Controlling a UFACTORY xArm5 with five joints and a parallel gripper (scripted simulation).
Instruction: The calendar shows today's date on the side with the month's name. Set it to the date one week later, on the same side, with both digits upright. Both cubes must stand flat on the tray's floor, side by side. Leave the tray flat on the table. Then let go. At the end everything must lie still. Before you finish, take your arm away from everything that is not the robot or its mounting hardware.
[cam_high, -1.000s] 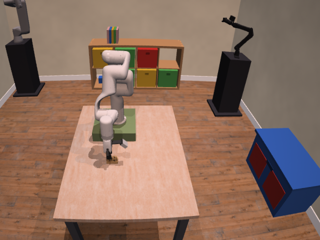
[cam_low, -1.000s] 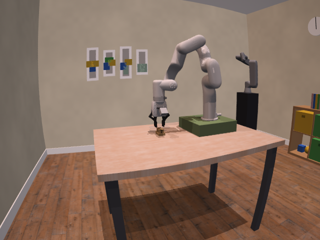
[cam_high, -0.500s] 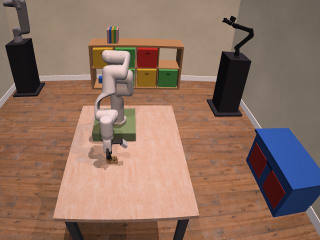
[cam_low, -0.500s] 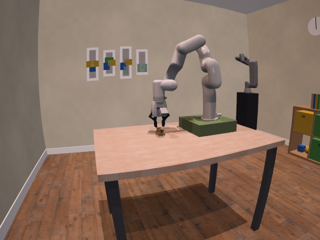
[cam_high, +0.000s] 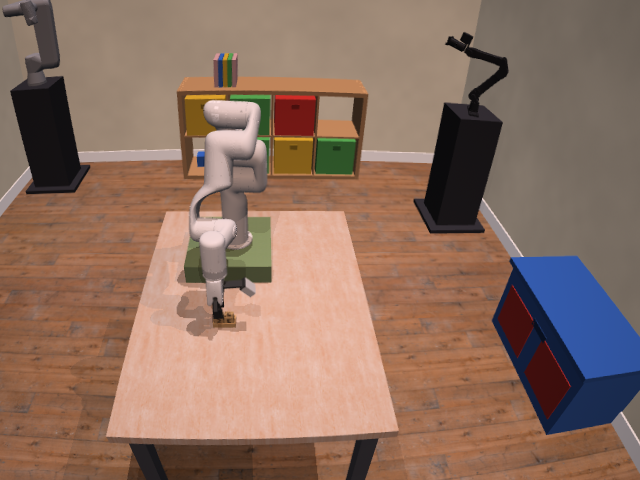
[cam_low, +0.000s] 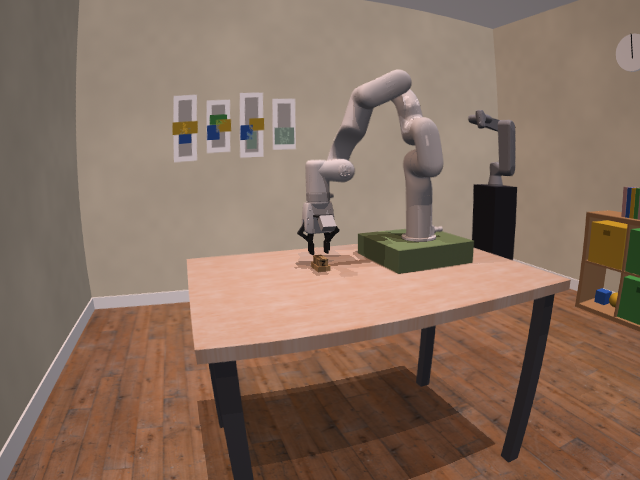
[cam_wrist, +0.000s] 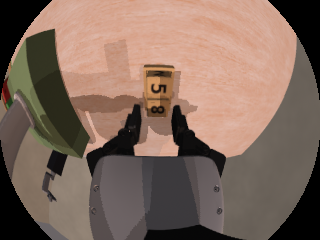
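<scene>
The small wooden calendar tray (cam_high: 224, 324) (cam_low: 321, 269) (cam_wrist: 159, 67) rests on the table. Two wooden cubes sit in it, side by side. In the wrist view one cube (cam_wrist: 158, 89) has a dark 5 on top, lying sideways, and the nearer cube (cam_wrist: 157, 108) shows an 8. A dark marking is at the far end. The month's name and the digits on the cubes' sides are too small or hidden to read. My gripper (cam_low: 318, 251) (cam_wrist: 156, 112) is open and empty, pointing down. Its fingertips are above the tray, at the 8 cube's end.
My arm's green base block (cam_high: 227, 273) (cam_low: 434, 255) (cam_wrist: 47, 95) stands behind the tray on the table (cam_high: 258, 382) (cam_low: 361, 299). A shelf with coloured bins, a blue cabinet (cam_high: 573, 310) and two other arms on black pedestals stand off the table.
</scene>
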